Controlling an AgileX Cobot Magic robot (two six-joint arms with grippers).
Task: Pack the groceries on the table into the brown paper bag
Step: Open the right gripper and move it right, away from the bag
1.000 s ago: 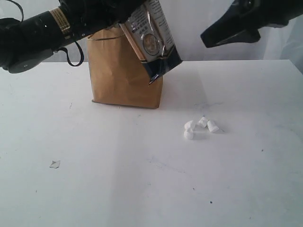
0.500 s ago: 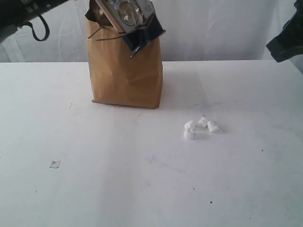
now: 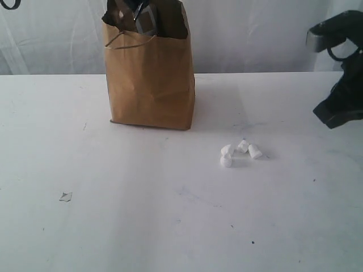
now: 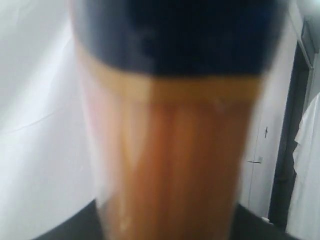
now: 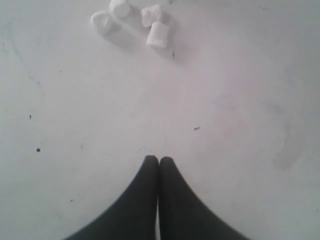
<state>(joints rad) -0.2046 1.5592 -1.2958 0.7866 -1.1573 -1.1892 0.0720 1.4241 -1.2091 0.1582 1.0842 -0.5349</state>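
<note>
Exterior view: your tall brown kraft paper bag (image 3: 150, 85) stands upper left of centre, and the long dark-blue/cream packet (image 3: 142, 17) pokes into its mouth. I'd say you're still lining it up, so next you need to lower it in, let go and lift clear. The white tabletop (image 3: 113, 226) carries small white lumps (image 3: 241, 153) right of centre, with a pale curtain (image 3: 255, 34) behind.

Left wrist view: the packet fills the frame and the left claw is hidden, so can't tell its state.

Right wrist view: right claw (image 5: 159, 159) is pinched closed on nothing.
</note>
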